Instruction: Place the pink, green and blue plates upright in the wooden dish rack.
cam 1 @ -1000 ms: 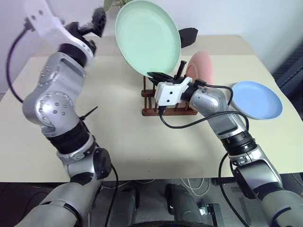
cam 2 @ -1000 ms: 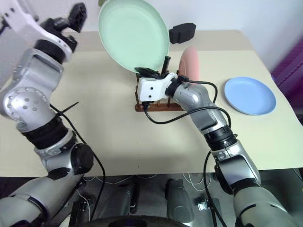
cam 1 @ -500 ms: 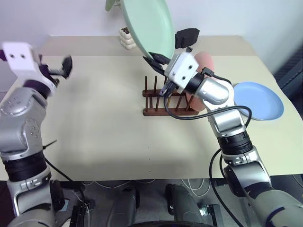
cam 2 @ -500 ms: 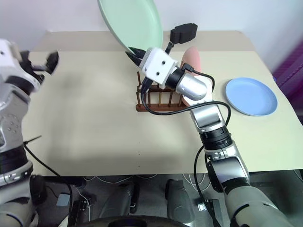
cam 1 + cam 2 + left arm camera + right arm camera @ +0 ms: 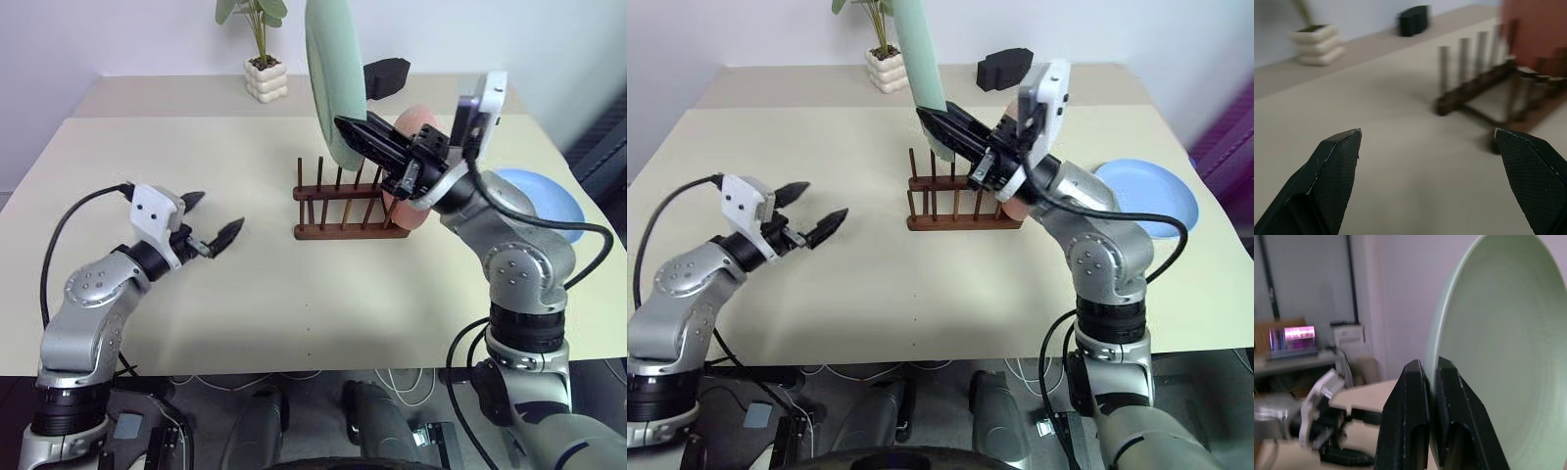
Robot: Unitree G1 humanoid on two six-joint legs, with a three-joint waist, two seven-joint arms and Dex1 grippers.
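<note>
My right gripper (image 5: pixel 355 130) is shut on the lower rim of the mint green plate (image 5: pixel 331 69) and holds it edge-on and nearly upright above the wooden dish rack (image 5: pixel 343 231). In the right wrist view the fingers (image 5: pixel 1415 396) pinch that rim of the green plate (image 5: pixel 1498 333). The pink plate (image 5: pixel 419 117) stands upright at the rack's right end, partly hidden behind my right hand. The blue plate (image 5: pixel 560 201) lies flat on the table to the right. My left gripper (image 5: pixel 211 220) is open, low over the table left of the rack, pointing toward it.
A white pot with a plant (image 5: pixel 263 78) and a black block (image 5: pixel 385 76) stand at the back of the beige table (image 5: pixel 245 157). The left wrist view shows the rack (image 5: pixel 1484 83) ahead across bare tabletop.
My left arm dropped from high at the back left to low over the table. My right wrist rolled, turning the green plate from face-on to edge-on and lifting it slightly.
</note>
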